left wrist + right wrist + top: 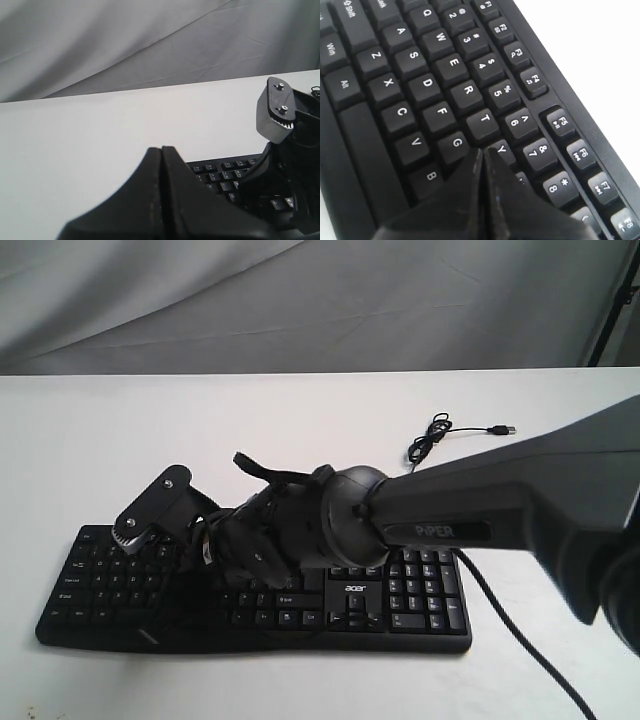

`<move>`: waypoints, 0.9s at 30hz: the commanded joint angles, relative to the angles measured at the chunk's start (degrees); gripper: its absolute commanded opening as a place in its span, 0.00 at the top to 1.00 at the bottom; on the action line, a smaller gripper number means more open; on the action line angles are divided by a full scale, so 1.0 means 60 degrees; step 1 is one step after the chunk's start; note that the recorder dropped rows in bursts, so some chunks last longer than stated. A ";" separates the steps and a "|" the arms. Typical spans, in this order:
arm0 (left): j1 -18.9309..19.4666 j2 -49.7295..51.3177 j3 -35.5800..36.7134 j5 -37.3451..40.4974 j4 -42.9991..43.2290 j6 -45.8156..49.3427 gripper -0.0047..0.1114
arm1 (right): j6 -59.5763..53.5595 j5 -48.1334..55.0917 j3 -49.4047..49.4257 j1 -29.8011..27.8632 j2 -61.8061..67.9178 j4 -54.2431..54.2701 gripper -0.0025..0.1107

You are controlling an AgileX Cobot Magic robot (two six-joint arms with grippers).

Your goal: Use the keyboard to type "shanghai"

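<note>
The right gripper [482, 154] has its two fingers pressed flat together with no gap, and it holds nothing. Only its own wrist view shows this. There the joined tip sits low over the keyboard [427, 82], between the G key [455, 143] and the Y key [501, 149], and it covers the key to the right of G. Whether it presses that key cannot be told.

The left gripper [161, 152] is likewise closed on itself and empty. It is seen in its wrist view alone, where it hangs in the air off to the left of the keyboard.

In the exterior view the fingertips are hidden. The right arm [480, 510] reaches in from the right across the middle of the keyboard, with its wrist over the letter block. A grey bracket [150, 505] with two screws juts out at the far left, and the left wrist view shows it too.

The keyboard lies lengthwise on the white table [300, 410], near its front edge. Its number pad and "acer" logo are uncovered on the right. The thin cable [435, 435] coils behind it and ends in a loose plug [507, 429]. Grey cloth [125, 40] hangs beyond the table.
</note>
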 commanded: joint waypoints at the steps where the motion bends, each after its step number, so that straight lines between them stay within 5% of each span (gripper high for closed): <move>1: -0.0038 -0.0033 0.0041 -0.0045 0.0007 -0.0026 0.96 | -0.0035 0.0068 0.0038 -0.0087 -0.0123 -0.0070 0.98; 8: -0.0038 -0.0033 0.0041 -0.0045 0.0007 -0.0026 0.96 | -0.0035 0.0057 -0.0195 0.0298 -0.0581 -0.0212 0.98; 20: -0.0038 -0.0033 0.0041 -0.0045 0.0007 -0.0026 0.96 | -0.0239 0.1718 -0.4146 0.0859 0.1646 -0.0402 0.98; 27: -0.0038 -0.0033 0.0041 -0.0045 0.0007 -0.0026 0.96 | -0.0257 0.1721 -0.4349 0.0859 0.1974 -0.0292 0.98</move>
